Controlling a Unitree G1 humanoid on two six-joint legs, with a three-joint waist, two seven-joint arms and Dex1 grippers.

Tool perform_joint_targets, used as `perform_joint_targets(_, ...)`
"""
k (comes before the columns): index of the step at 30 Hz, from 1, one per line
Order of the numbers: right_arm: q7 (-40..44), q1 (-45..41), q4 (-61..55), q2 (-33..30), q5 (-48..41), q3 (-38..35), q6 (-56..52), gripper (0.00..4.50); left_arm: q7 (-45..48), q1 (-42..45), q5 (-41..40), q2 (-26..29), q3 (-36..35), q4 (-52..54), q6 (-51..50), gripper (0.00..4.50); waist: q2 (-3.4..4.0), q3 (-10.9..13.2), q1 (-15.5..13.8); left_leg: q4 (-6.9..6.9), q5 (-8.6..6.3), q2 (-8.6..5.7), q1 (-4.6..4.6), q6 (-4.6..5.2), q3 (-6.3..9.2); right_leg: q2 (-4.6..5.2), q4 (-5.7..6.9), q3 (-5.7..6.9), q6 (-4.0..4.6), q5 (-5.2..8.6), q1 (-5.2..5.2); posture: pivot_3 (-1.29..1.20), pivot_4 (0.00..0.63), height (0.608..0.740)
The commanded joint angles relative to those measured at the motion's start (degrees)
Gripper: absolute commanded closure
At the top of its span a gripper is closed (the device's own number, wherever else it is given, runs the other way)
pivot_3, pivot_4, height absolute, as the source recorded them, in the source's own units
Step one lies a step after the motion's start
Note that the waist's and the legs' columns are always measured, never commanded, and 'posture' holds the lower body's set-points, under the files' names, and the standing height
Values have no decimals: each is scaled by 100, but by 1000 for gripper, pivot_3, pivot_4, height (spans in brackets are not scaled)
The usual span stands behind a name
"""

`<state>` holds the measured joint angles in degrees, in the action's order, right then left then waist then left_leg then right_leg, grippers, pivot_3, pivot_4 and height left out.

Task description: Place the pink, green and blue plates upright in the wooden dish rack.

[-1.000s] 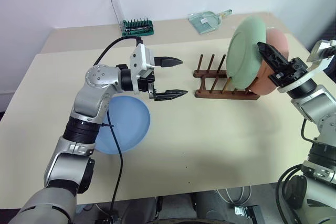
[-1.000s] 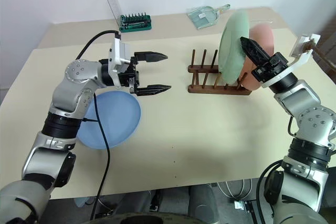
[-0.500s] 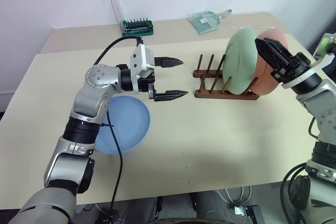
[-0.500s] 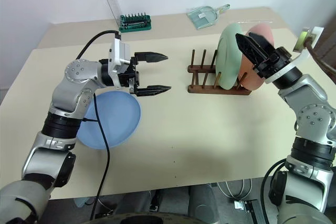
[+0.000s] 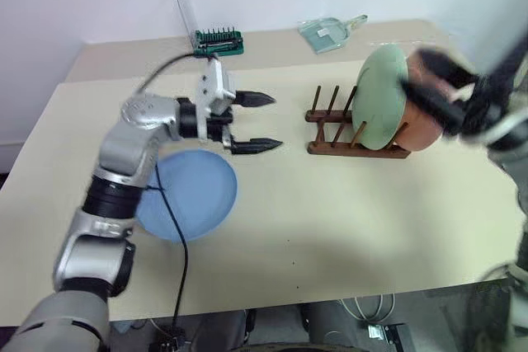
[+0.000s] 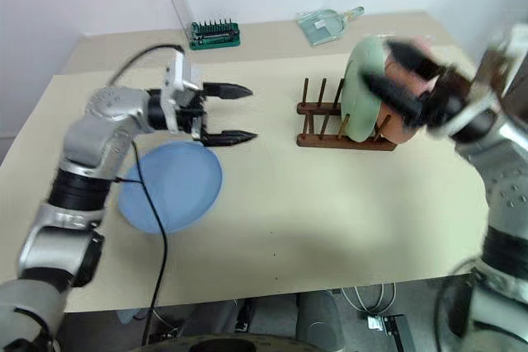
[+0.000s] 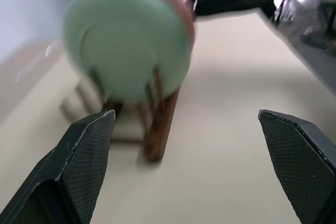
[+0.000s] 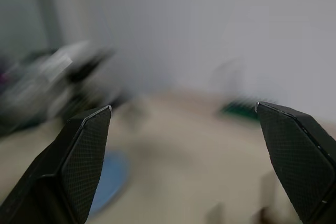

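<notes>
Progress stands at two of three, judging by how things lie: the green plate (image 5: 381, 98) stands on edge between the pegs of the wooden dish rack (image 5: 356, 133), and the pink plate (image 5: 423, 113) stands just behind it at the rack's right end, the two faces close together, though whether they touch I cannot tell; the rack sits on the bench (image 5: 346, 228) toward its far right part, with several pegs on its left side free; the blue plate (image 5: 187, 195) lies flat on the bench toward the left edge, well apart from the rack, so it is the one piece left to do; the left gripper (image 5: 255, 122) hangs above the bench between the blue plate and the rack, fingers spread wide and grasping nothing, pointing toward the rack; the right gripper (image 6: 398, 71) is blurred beside the racked plates, and in its own wrist view the fingers (image 8: 84, 156) stand wide apart with nothing between them, so it reads as released; near the far edge lie a green bit holder (image 5: 218, 40) with a clear lid and a clear scoop (image 5: 328, 32), neither part of the job; what remains, I judge, is to pick up the blue plate, turn it on edge and seat it in a free slot left of the green one.
</notes>
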<state>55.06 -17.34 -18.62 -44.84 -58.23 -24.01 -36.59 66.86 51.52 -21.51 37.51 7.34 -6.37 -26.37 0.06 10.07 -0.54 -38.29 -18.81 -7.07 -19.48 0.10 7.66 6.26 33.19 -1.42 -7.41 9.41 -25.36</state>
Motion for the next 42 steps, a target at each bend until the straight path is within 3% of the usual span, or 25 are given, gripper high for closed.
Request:
perform_joint_targets(1, 230, 21, -487, -66, -156, -102, 172, 11, -79, 281, 288, 428, -157, -531, -352, 0, 6, -4, 32, 0, -5, -1, 4, 8, -7, 1, 1, -5, 0, 0, 1, 0, 150, 740)
perform_joint_targets(4, 339, 149, -692, -33, -29, 10, 303, 11, -70, 524, 685, 985, 0, -1049, -798, 0, 4, -2, 77, 4, -5, 5, 9, 9, -1, -6, 6, -3, 0, 1, -1, 0, 150, 740)
perform_joint_targets(9, 435, 148, -570, 151, 131, 322, 469, 11, 720, 448, 944, 2252, 785, -1426, -2970, 0, -13, 8, 157, 5, 2, 6, 1, -4, 5, -11, 6, -2, 1, 1, -5, 0, 150, 740)
perform_joint_targets(12, 453, 63, -485, 249, 130, 441, 502, 11, 882, 515, 1143, 2509, 1059, -1814, -3192, 0, -14, 9, 150, 7, 2, 5, 1, -4, 2, -11, 6, -2, 0, 1, -8, 0, 150, 740)
perform_joint_targets(16, 460, -43, -354, 371, 236, 615, 578, 11, 924, 1037, 1494, 2427, 1271, -2763, -3223, 0, -41, 14, 46, 1, 0, 4, -2, 0, 15, -11, 7, 4, 1, 1, -4, 0, 150, 740)
perform_joint_targets(24, 338, -155, -332, 477, 209, 721, 520, 11, 2336, 1096, 2177, 2186, 2891, -3348, -3567, 0, -42, 12, 41, 3, 9, 3, -1, -16, 9, -11, 10, 2, 2, 1, -7, 0, 150, 740)
perform_joint_targets(27, 293, -77, -396, 444, 152, 685, 447, 11, 2514, 1157, 2539, 2128, 3268, -3675, -3225, 0, -47, 15, 78, 2, 9, 4, -5, -16, 10, -12, 10, 3, 2, 1, -9, 0, 150, 740)
perform_joint_targets(31, 237, -29, -408, 370, 73, 573, 367, 11, 2559, 1463, 2826, 1736, 3491, -4482, -2942, 0, -48, 14, 99, 2, 8, 3, -5, -14, 11, -11, 8, 3, 3, 1, -8, 0, 150, 740)
perform_joint_targets(35, 188, 3, -452, 344, 44, 525, 339, 11, 2564, 1409, 2513, 1493, 3507, -4248, -3182, 0, -49, 14, 114, 1, -1, 3, -6, 2, 12, -10, 9, 2, 2, 1, -8, 0, 150, 740)
perform_joint_targets(37, 152, 42, -487, 330, 13, 492, 313, 11, 2336, 1187, 2781, 1469, 3412, -4066, -2779, 0, -45, 12, 119, 1, 0, 3, -6, 0, 13, -10, 8, 2, 2, 1, -8, 0, 150, 740)
perform_joint_targets(42, 91, 97, -528, 312, 42, 457, 352, 11, 2272, 1107, 2880, 1261, 3226, -4176, -3130, 0, -37, 6, 114, 2, -4, 3, 0, 7, 10, -8, 16, 1, 2, 1, -7, 0, 150, 740)
